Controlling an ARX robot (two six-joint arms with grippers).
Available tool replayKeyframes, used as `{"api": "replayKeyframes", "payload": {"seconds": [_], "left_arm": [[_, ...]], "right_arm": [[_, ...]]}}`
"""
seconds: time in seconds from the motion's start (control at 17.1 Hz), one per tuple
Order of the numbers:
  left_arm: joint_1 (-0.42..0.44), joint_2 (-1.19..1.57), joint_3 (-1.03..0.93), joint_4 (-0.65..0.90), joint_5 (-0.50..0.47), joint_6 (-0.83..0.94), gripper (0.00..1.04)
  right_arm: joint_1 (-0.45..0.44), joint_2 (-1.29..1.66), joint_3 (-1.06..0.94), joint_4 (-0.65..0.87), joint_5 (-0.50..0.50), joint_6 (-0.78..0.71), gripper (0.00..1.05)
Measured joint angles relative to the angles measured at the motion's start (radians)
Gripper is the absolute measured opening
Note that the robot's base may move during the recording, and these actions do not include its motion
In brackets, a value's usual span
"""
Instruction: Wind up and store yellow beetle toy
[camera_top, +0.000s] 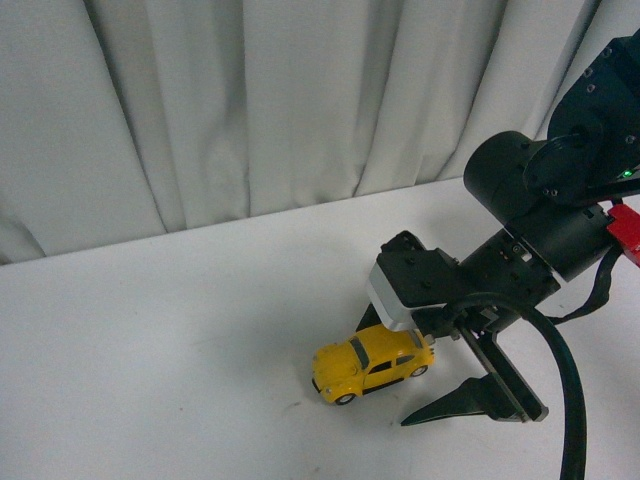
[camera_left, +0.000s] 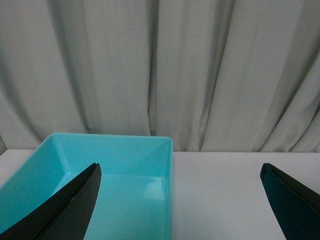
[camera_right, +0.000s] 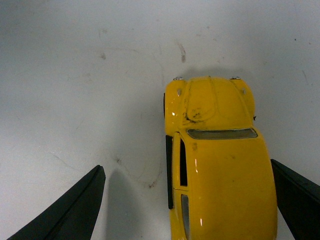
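The yellow beetle toy (camera_top: 372, 363) stands on its wheels on the white table (camera_top: 150, 360), nose toward the front left. My right gripper (camera_top: 382, 373) is lowered around it and open, one finger on each side. In the right wrist view the toy (camera_right: 220, 165) lies between the two black fingers (camera_right: 75, 210), close to one finger and well apart from the other. My left gripper (camera_left: 180, 166) is open and holds nothing; it does not show in the front view.
A teal plastic box (camera_left: 125, 150), with nothing in it that I can see, stands on the table ahead of the left gripper. A pale grey curtain (camera_top: 250, 110) hangs along the table's far edge.
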Motion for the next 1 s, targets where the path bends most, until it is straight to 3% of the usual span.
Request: {"api": "replayKeyframes", "payload": {"seconds": [0.29, 0.59, 0.76, 1.0], "left_arm": [[0.0, 0.0, 0.0, 0.0, 0.0, 0.0, 0.98], [0.0, 0.0, 0.0, 0.0, 0.0, 0.0, 0.98], [0.0, 0.0, 0.0, 0.0, 0.0, 0.0, 0.98], [0.0, 0.0, 0.0, 0.0, 0.0, 0.0, 0.98]], "right_arm": [[0.001, 0.02, 0.08, -0.04, 0.003, -0.04, 0.96], [0.01, 0.022, 0.084, -0.03, 0.017, -0.032, 0.7], [0.015, 0.022, 0.072, -0.019, 0.016, -0.024, 0.46], [0.014, 0.016, 0.06, -0.008, 0.023, -0.025, 0.42]]}}
